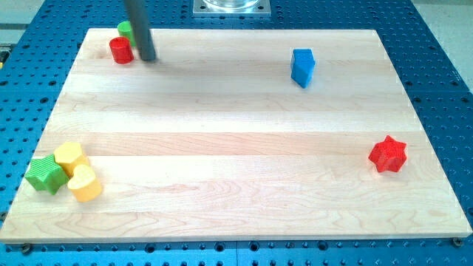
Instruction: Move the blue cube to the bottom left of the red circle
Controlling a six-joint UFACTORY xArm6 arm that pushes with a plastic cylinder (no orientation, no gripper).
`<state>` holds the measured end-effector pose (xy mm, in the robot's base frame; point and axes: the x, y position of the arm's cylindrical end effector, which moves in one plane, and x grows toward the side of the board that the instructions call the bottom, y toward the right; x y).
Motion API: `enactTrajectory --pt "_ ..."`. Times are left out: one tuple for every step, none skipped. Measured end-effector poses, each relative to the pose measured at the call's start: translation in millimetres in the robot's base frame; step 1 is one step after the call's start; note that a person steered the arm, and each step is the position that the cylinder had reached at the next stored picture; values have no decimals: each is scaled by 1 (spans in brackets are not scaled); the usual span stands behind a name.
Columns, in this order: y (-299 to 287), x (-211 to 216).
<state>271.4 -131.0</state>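
The blue cube [302, 66] sits near the view's top, right of centre, right up against a blue triangle. The red circle [121, 50] stands at the top left corner of the desk [222, 133], touching a green block [126, 30] just behind it. My tip [148, 58] is moving just beside the red circle, on its right, far from the blue cube. This end effector is a plain rod with nothing to open or close, so it holds nothing.

The cube looks small, rigid and light, likely to slide easily on the smooth wood (and to spin if pushed off-centre). I judge the best contact is the middle of its right face, pushing toward the view's left.

The desk is pale, flat and mostly bare between cube and circle. A red star [388, 154] lies at the right; a green star [45, 174], yellow block [70, 157] and yellow heart [85, 183] cluster at the bottom left.
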Motion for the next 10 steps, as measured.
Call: enactTrajectory --pt "115 -26" --pt "245 -28" --pt "325 3" --pt "282 11" --pt "152 11" --pt "149 -2" --pt "270 -1" --pt "359 44" --pt "341 57" --pt "251 46"
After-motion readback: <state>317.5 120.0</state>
